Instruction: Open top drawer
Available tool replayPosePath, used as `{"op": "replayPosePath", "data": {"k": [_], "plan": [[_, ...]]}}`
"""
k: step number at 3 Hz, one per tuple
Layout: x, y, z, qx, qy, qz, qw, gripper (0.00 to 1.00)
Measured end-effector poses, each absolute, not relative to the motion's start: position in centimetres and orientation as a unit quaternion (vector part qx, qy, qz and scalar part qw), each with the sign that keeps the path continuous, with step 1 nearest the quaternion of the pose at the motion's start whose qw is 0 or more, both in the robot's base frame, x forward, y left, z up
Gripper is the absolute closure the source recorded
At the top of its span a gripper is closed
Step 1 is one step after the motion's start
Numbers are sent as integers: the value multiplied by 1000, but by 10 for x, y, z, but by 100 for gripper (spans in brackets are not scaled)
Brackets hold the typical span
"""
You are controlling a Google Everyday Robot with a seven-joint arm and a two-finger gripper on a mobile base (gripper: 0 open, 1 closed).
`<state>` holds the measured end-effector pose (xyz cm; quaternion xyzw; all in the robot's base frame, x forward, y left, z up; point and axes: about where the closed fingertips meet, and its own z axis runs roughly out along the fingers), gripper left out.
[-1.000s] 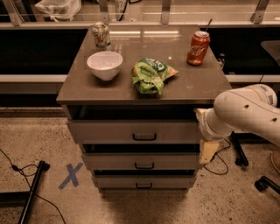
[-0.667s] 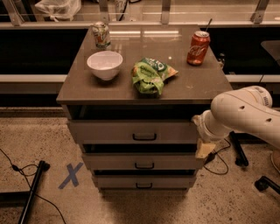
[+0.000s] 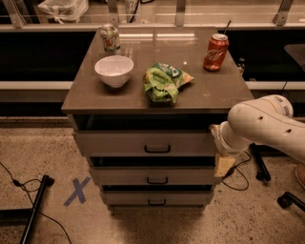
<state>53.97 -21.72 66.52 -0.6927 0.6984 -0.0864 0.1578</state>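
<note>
Cabinet top (image 3: 95, 93): grey-brown slab, glossy w/ light glare toward the back.
On top: white bowl (image 3: 113, 70) front-left; green-white can (image 3: 110, 38) behind it at back-left; crumpled green chip bag (image 3: 164, 82) approx. centre; red soda can (image 3: 215, 52) back-right, upright.
Top drawer (image 3: 119, 143): directly under the slab, widest of 3 fronts, dark gap above it; small dark handle (image 3: 157, 149) at centre.
Lower drawers: middle drawer (image 3: 119, 176) and bottom drawer (image 3: 128, 198), each narrower, w/ like handles.
Gripper (image 3: 224, 164): at right end of top drawer front, low, near its lower corner, well apart from the handle; yellowish tip hangs under the white arm (image 3: 267, 126), which comes in from the right. Open vs closed: mostly open.
Floor (image 3: 38, 152): speckled, beige-brown; blue tape X (image 3: 77, 191) left of cabinet; black pole (image 3: 35, 209) and thin cables at lower left.
Room: dark shelf and metal rail behind; plastic bag (image 3: 63, 8) on ledge, top left; black caster base (image 3: 288, 199) at right edge.
</note>
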Motion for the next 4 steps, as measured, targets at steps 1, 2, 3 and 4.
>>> {"op": "replayPosePath", "data": {"k": [1, 2, 3, 4], "plan": [[544, -216, 665, -691, 700, -84, 161, 12], [550, -210, 663, -692, 698, -82, 164, 4], [554, -205, 658, -693, 698, -75, 164, 18], [554, -204, 657, -693, 699, -73, 163, 19]]}}
